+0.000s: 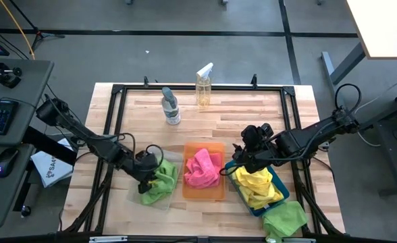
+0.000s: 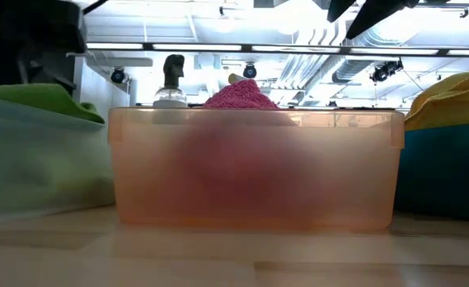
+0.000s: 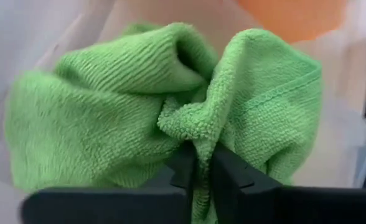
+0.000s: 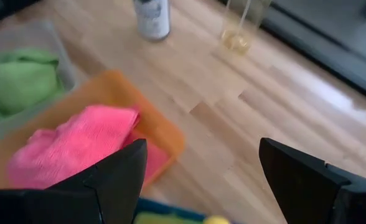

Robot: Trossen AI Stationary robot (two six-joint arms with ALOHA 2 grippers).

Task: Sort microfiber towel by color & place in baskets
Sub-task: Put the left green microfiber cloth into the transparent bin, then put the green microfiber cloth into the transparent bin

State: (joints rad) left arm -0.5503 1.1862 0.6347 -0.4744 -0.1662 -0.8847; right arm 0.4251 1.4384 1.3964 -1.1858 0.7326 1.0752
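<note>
High view: I have the left gripper (image 1: 146, 170) at the clear basket (image 1: 142, 200) near the surface's front edge, pink towels (image 1: 202, 169) in the orange basket (image 1: 203, 194), yellow towels (image 1: 258, 187) in the teal basket (image 1: 253, 206). Left wrist view: fingers pinching a green towel (image 3: 139, 118). Right wrist view: right gripper (image 4: 198, 177) spread wide, holding nothing, over the surface beside the orange basket.

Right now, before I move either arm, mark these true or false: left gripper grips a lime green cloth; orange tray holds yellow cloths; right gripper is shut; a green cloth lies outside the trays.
1. The left gripper grips a lime green fuzzy cloth. True.
2. The translucent orange plastic tray holds yellow cloths. False: it holds hot pink cloths.
3. The right gripper is shut. False: its fingers stand wide apart.
4. A loose green cloth lies on the table outside the trays. True.
</note>
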